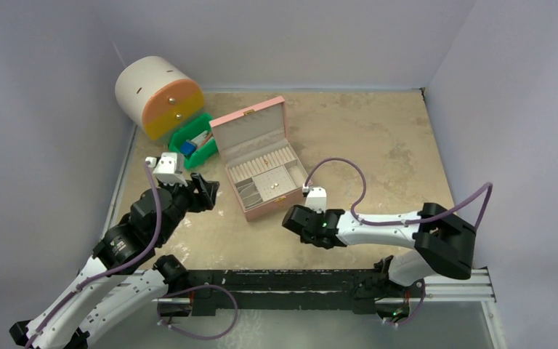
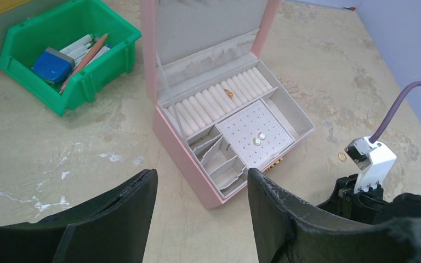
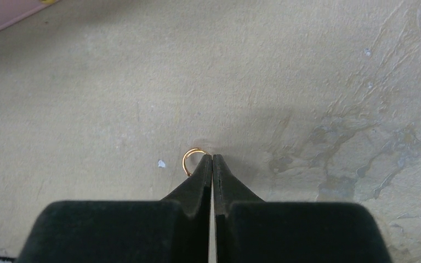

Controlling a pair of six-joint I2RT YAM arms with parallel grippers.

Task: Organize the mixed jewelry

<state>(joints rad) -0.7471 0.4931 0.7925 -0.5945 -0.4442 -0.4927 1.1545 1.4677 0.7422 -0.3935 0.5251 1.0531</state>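
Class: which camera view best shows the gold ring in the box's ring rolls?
Left wrist view: the gold ring sits among the white rolls. In the top external view the pink box shows, but the ring is only a tiny speck. The right wrist view catches only the box's corner.

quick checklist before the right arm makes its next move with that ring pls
1. Right gripper closed: ok, its fingers meet with no visible gap.
2. Thin gold ring truly pinched: cannot tell; only its edge meets the tips, and most of the loop sticks out sideways.
3. Pink jewellery box with pale grey lining open: ok, lid upright.
4. Room in the white ring rolls: ok, just one small gold piece sits there.
5. Left gripper out of the way: ok, open, on the box's other side.
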